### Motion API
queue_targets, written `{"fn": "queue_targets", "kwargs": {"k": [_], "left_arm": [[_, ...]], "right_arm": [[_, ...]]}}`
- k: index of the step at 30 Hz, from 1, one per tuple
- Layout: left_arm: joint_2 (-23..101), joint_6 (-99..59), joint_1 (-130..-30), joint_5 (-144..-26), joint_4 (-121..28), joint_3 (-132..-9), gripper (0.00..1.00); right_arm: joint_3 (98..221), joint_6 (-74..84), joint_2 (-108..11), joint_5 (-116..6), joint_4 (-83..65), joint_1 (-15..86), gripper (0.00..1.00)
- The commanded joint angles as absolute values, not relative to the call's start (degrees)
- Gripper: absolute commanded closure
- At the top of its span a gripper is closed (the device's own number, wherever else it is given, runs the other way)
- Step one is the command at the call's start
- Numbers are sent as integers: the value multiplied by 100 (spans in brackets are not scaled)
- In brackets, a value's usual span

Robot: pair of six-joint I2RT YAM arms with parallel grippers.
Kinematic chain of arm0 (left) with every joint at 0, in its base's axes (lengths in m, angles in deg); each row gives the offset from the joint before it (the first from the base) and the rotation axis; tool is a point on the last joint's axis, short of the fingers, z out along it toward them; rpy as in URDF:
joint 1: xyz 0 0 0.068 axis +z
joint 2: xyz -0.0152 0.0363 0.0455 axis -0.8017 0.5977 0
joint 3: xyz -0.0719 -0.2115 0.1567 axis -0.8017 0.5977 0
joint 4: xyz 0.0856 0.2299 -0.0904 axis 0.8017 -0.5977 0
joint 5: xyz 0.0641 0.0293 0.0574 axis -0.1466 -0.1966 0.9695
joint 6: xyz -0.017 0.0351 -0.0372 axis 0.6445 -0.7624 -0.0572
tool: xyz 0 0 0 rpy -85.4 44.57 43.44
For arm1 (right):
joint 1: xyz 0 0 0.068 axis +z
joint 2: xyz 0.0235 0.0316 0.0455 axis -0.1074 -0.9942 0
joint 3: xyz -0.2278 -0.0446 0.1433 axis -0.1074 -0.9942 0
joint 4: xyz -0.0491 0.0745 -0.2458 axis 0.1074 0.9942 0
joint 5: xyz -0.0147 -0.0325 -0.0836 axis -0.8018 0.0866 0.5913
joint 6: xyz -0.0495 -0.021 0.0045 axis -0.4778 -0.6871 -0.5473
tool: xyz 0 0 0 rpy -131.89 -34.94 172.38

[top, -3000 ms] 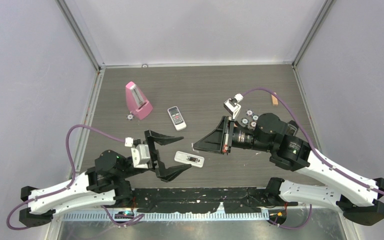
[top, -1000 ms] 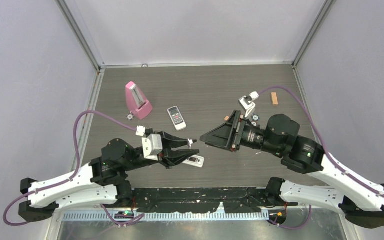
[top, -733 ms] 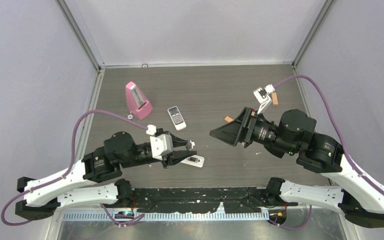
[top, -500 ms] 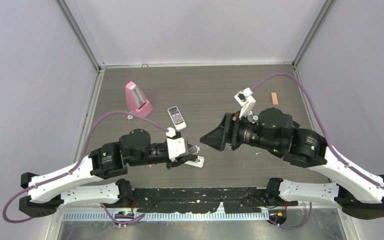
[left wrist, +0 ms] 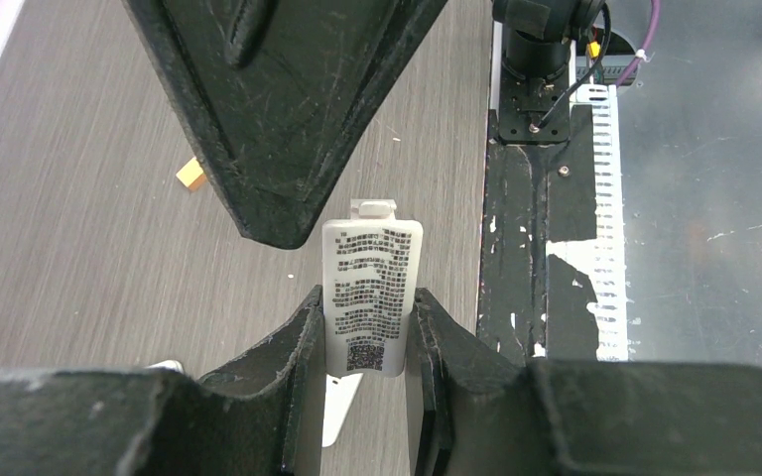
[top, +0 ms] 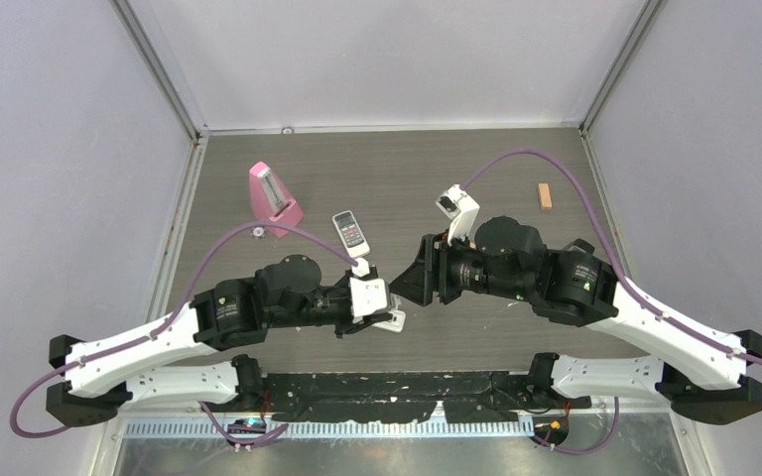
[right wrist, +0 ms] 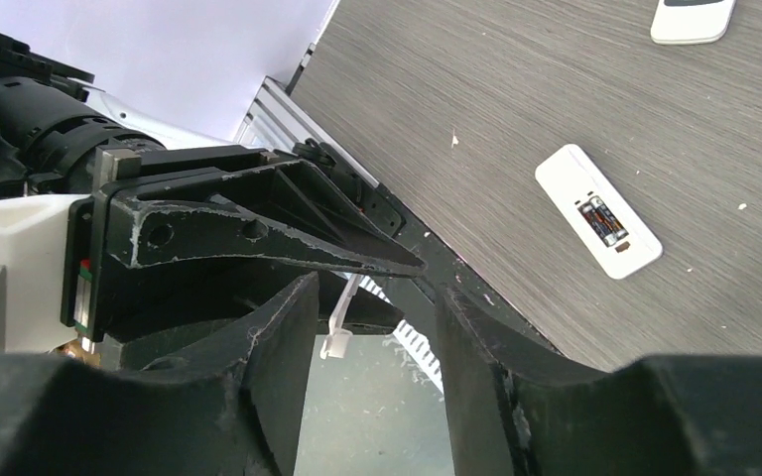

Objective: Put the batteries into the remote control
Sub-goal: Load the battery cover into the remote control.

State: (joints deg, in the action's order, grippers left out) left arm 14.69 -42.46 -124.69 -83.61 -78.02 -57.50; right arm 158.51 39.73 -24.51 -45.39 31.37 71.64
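Both arms have closed in on the middle: the left gripper (left wrist: 367,302) has slid right over the remote. The right gripper (right wrist: 375,297) has swung in to meet it, tip to tip, jaws narrower than a second ago.

Under it all lies the dark grey wood-grain tabletop (top: 407,178). The left gripper is clamped tight on a small flat white cover (left wrist: 370,263) with a printed label, which pokes out past its fingertips. The right gripper's jaws stand apart, gripping nothing. In the left wrist view its black tip sits just beside the cover's far end; touching or not, can't tell.

At the back left stands a pink wedge-shaped plastic object (top: 275,198). The long slim white remote control (right wrist: 568,174) lies back-up near the table's front edge, just under the left gripper's fingers, with its bay open. A shorter white remote with a dark display (top: 351,234) lies farther back. In the open bay sit two thin dark batteries (right wrist: 605,220) with silvery ends. At the far right back, well apart, lies a small orange block (top: 545,195).
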Motion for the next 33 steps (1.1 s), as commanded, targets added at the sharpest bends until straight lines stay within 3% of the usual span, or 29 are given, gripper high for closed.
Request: {"fn": "queue_targets", "kwargs": {"k": [1, 7, 18, 23, 25, 30, 33], "left_arm": [[1485, -4303, -12488, -8357, -7724, -6017, 95], [1529, -4276, -12488, -8391, -7675, -6024, 95], [1525, -4238, -12475, -8382, -7638, -5982, 94], [1517, -4194, -12468, -8360, -7601, -5957, 85], [1499, -4165, -12458, -8337, -7573, -5943, 69], [1364, -4021, -12461, -8082, -7397, -5660, 3], [1114, -3658, -12465, -7727, -7220, -5212, 0]], "right_arm": [[15800, 3914, -2414, -4809, 3049, 7188, 47], [15638, 3858, -2364, -5081, 3039, 7188, 42], [15379, 4123, -2318, -5456, 2672, 7183, 71], [15259, 4284, -2312, -5565, 2503, 7182, 92], [15179, 4382, -2292, -5587, 2442, 7186, 94], [14914, 4557, -2120, -5295, 2332, 7182, 95], [14628, 4705, -1899, -4886, 2335, 7159, 95]]}}
